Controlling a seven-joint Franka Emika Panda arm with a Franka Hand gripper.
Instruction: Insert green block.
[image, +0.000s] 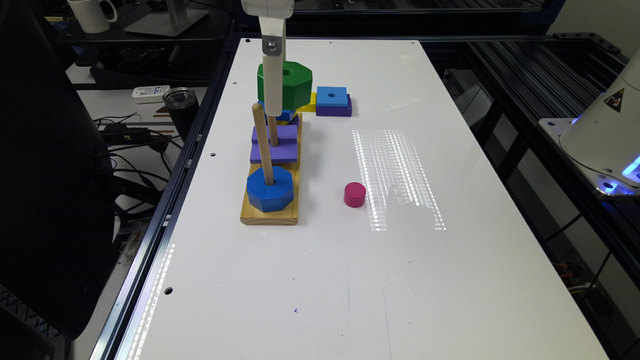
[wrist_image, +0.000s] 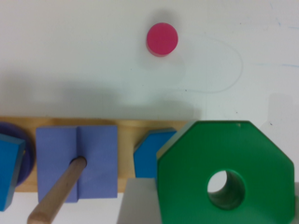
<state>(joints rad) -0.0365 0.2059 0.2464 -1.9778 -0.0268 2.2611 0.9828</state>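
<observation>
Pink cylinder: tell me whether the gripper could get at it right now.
Probably not yet: the gripper holds the green block. The way itself looks free, since the pink cylinder stands alone on the table, apart from the peg board.

White table (image: 450, 280) (glare patch), dark chair (image: 50, 175)

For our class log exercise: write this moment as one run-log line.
phase: carrying | held: thick green octagonal wooden block, lifted above wooden peg base | blue octagonal block: on near peg
</observation>
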